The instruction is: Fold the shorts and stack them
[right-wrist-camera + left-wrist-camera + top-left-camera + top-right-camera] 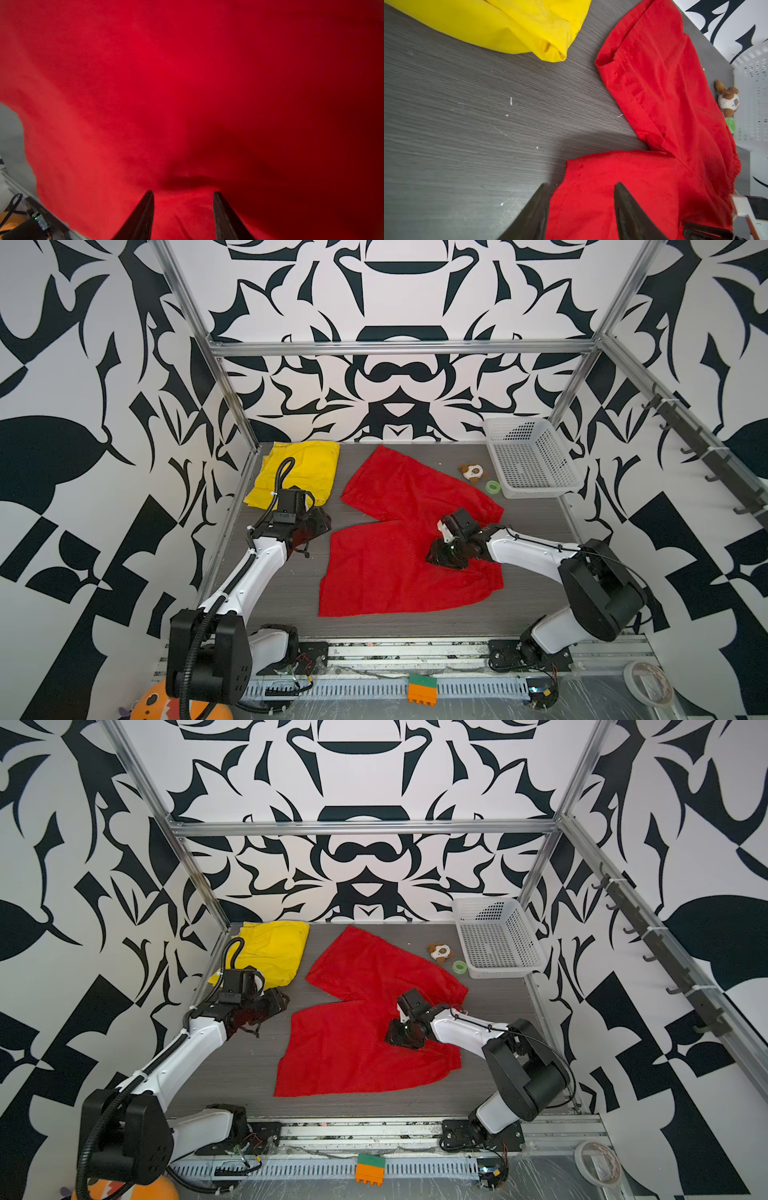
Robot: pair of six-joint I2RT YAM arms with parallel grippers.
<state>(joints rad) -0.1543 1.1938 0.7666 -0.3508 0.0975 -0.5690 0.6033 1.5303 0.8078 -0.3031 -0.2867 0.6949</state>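
The red shorts [399, 556] lie spread flat mid-table in both top views, their two legs pointing left. The folded yellow shorts [307, 468] sit at the back left corner. My left gripper [326, 529] is at the upper left corner of the near red leg. In the left wrist view it [581, 187] is open, one finger [627, 207] over the red cloth and one beside its edge. My right gripper [434, 558] rests low on the middle of the red shorts. In the right wrist view it [184, 193] is open, with a small pucker of red cloth ahead of the tips.
A white mesh basket [530, 456] stands at the back right, with a small plush toy [473, 472] and a green tape roll [493, 486] beside it. Bare grey table [291, 593] lies left of the red shorts. An orange-green block [422, 689] sits on the front rail.
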